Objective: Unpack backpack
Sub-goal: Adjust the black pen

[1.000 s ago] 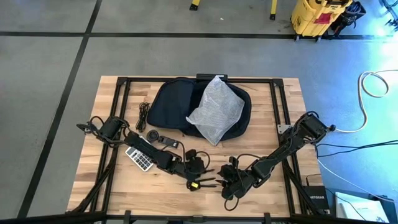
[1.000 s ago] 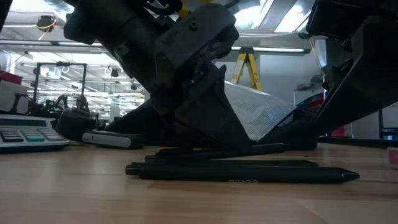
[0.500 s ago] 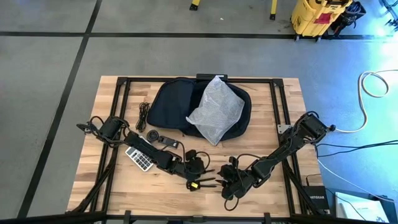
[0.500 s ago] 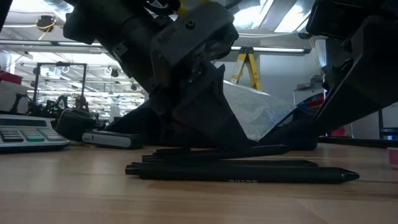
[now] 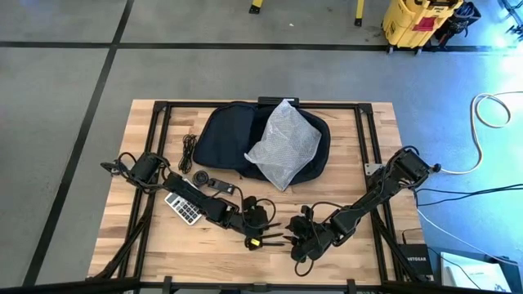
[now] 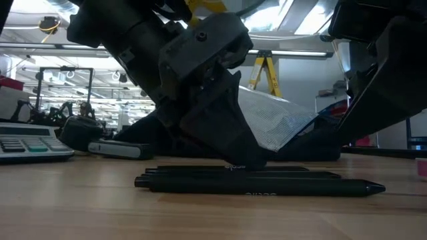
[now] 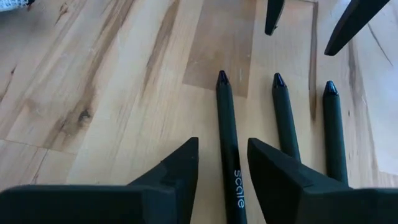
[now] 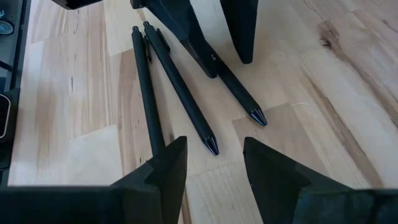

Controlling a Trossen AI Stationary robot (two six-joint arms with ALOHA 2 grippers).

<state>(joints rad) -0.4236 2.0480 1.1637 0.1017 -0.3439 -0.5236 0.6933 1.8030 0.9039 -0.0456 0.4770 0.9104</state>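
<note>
Seen past the wrist, the right gripper [image 8: 214, 177] has its two dark fingers [image 8: 163, 171] parted, with bare wood showing in the gap between them. On the pale wooden worktop [image 8: 323, 99] ahead lie three black pens [image 8: 177, 87], roughly side by side, tips pointing toward this gripper. Farther off, the left gripper [image 8: 214, 37] comes down over the third pen [image 8: 239, 93], one finger on either side of it and not closed on it.

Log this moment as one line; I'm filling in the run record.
left gripper: open astride slim black pen | right gripper: open, beside | dark navy fabric backpack: behind
</note>
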